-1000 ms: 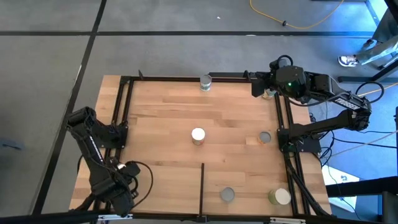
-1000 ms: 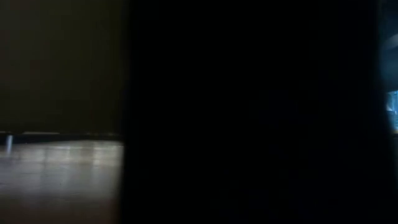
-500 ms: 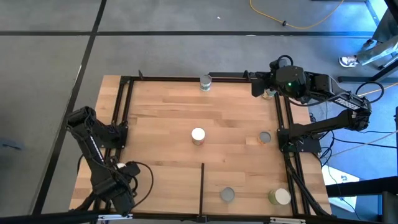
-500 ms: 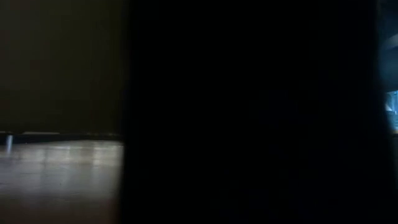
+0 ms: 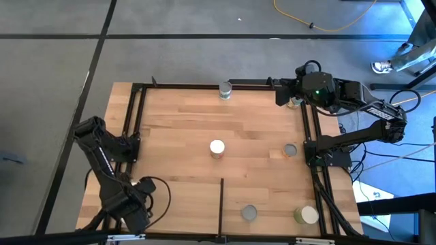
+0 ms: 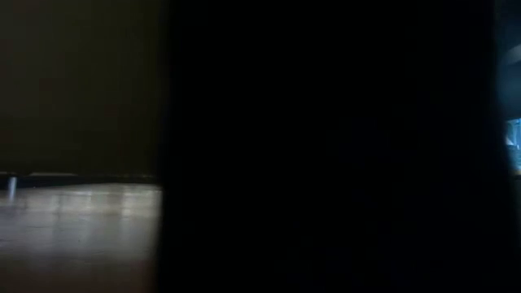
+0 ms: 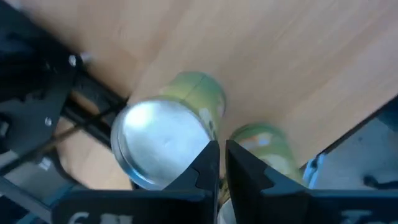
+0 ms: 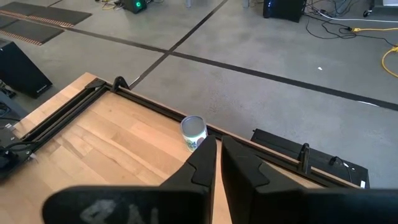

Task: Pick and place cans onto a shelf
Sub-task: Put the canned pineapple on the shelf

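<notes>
Cans (image 5: 216,148) scattered on pale wood shelf (image 5: 177,136), grey floor (image 5: 170,61) around, both tools' fingers nearly together, empty.

Pale wood-plank shelf (image 5: 177,136): smooth, satin boards with visible grain and seams. Black metal frame rails (image 5: 136,116) and thin divider strip (image 5: 221,204): matt. Cans: bright, glossy metal top on the nearest can (image 7: 163,143), with olive-green printed sides of soft sheen; second olive can (image 7: 264,146) just beside, same finish. Far can (image 8: 193,132): shiny silver lid. White-topped can (image 5: 216,147): flat, pale lid. Gripper fingers (image 7: 205,165), (image 8: 202,162): dark matt plastic. Floor (image 8: 261,99) beyond: grey, smooth, dull.
</notes>
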### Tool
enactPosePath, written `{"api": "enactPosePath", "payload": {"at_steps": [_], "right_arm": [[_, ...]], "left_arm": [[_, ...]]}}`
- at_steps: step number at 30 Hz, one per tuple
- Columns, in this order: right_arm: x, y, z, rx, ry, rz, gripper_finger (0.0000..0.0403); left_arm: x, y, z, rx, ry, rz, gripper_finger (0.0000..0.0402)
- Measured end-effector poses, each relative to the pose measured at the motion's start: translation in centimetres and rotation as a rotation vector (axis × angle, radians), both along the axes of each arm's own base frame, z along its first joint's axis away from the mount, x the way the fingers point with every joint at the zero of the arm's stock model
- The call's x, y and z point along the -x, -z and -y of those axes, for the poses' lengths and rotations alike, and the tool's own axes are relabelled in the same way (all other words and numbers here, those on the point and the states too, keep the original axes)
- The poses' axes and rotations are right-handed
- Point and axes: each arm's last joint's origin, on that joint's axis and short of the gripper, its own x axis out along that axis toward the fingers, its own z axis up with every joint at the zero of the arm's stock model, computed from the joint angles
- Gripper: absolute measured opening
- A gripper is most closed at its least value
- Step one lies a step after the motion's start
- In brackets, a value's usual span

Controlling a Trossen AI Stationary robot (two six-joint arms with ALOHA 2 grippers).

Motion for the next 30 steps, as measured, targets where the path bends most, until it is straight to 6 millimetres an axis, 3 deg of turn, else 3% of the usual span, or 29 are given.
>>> {"api": "enactPosePath", "payload": {"at_steps": [12,20,30], "right_arm": [[0.0,0.0,0.0,-0.002,-0.021,-0.008,0.0028],[-0.7,-0.4,-0.4,0.032,-0.280,-0.047,0.0028],[-0.8,-1.3,-0.9,0.028,-0.482,-0.058,0.0028]], "left_arm": [[-0.3,-2.9,-0.4,0.015,0.060,0.120,0.0022],[1.4,-7.6,-4.5,0.023,-0.024,0.437,0.0022],[3.4,-11.7,-10.0,-0.084,-0.028,0.816,0.0022]]}}
